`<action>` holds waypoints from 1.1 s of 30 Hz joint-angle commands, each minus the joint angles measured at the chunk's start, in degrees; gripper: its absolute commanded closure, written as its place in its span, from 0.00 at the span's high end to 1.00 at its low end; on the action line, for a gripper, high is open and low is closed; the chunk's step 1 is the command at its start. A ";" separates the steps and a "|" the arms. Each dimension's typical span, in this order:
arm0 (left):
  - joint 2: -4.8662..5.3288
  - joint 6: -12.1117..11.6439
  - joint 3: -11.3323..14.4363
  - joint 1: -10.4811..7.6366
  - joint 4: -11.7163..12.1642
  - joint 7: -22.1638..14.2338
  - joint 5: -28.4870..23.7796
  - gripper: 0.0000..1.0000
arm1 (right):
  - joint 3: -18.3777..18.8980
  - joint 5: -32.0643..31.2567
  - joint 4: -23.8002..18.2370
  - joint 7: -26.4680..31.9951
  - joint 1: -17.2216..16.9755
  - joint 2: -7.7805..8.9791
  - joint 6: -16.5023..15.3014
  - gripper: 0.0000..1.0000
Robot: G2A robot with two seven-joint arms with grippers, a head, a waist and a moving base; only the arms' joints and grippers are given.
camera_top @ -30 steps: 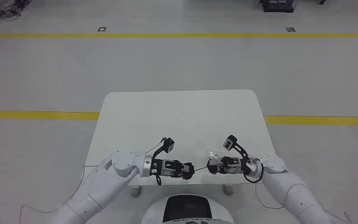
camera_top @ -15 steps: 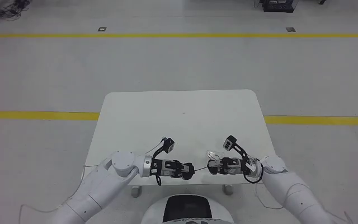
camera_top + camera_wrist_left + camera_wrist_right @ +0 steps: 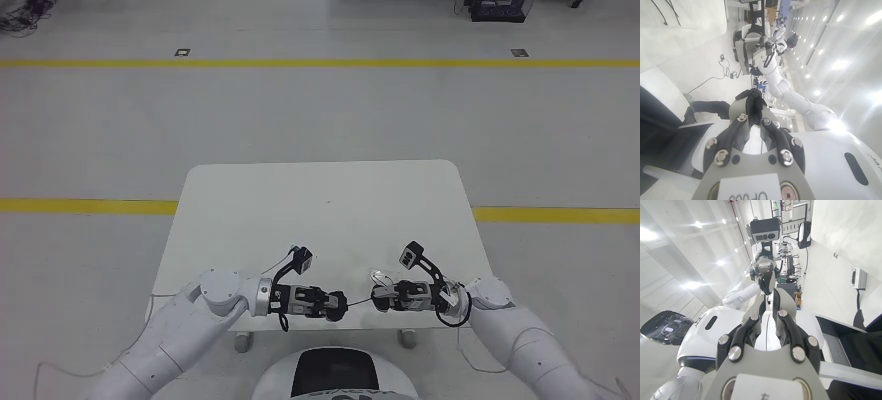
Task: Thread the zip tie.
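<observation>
The thin black zip tie (image 3: 358,298) spans the short gap between my two grippers, just above the table's near edge. My left gripper (image 3: 341,300) is shut on one end, and its fingers (image 3: 738,109) pinch a black bundle (image 3: 753,106). Facing it from the right, my right gripper (image 3: 376,296) stands slightly open around the other end. In the right wrist view the tie's tip (image 3: 768,302) sits in the narrow slot between the right gripper's fingers (image 3: 777,298), with the left gripper (image 3: 765,283) close behind it.
The white table (image 3: 320,210) stretches away behind the grippers, bare but for a clear plastic bag just behind the right one. Both arms hover at its near edge. Yellow floor lines (image 3: 560,214) run on either side of the table.
</observation>
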 commanded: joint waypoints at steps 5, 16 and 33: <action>0.03 -0.15 0.40 -0.39 0.44 0.03 -0.21 0.00 | 0.11 -0.24 -0.07 0.00 0.00 -0.03 0.00 0.05; 0.18 -0.50 0.84 -0.61 0.99 0.29 -0.68 0.00 | -0.02 -0.60 0.16 0.00 0.27 -0.17 0.00 0.14; 0.56 -0.71 1.20 -0.70 1.34 0.38 -1.18 0.00 | 0.74 -1.83 -1.09 0.00 -0.53 -0.11 0.00 0.09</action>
